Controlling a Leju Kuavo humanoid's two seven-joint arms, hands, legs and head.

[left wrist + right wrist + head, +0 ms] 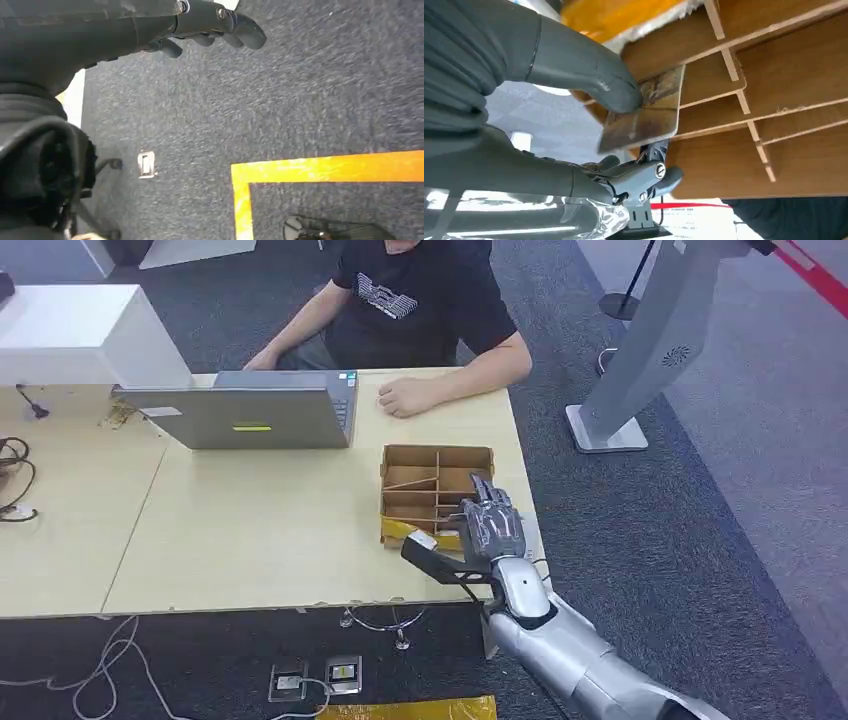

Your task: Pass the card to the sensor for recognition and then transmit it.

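The robot's right hand reaches out over the near end of a brown cardboard box that sits on a light wooden table. The box has thin walls inside that split it into small parts. In the right wrist view, the right hand holds a card. The thick grey thumb presses on the flat face of the card, and the darker fingers sit under it. The card is brownish and shiny. It is tilted, and its far edge is just over the walls inside the box. I cannot tell if the card touches the box.

A strip of yellow tape sits on the near edge of the box, just beside the hand.

The left hand hangs down over a dark blue carpet. Its fingers are open and hold nothing. A yellow line runs on the carpet below it.

Behind the box, a grey laptop stands open on the table. A person in a black shirt sits on the far side of the box and rests a hand on the table near it. A tall grey stand is on the carpet, well apart from the box. Two small flat devices lie on the floor in front of the table, with wires running to them.
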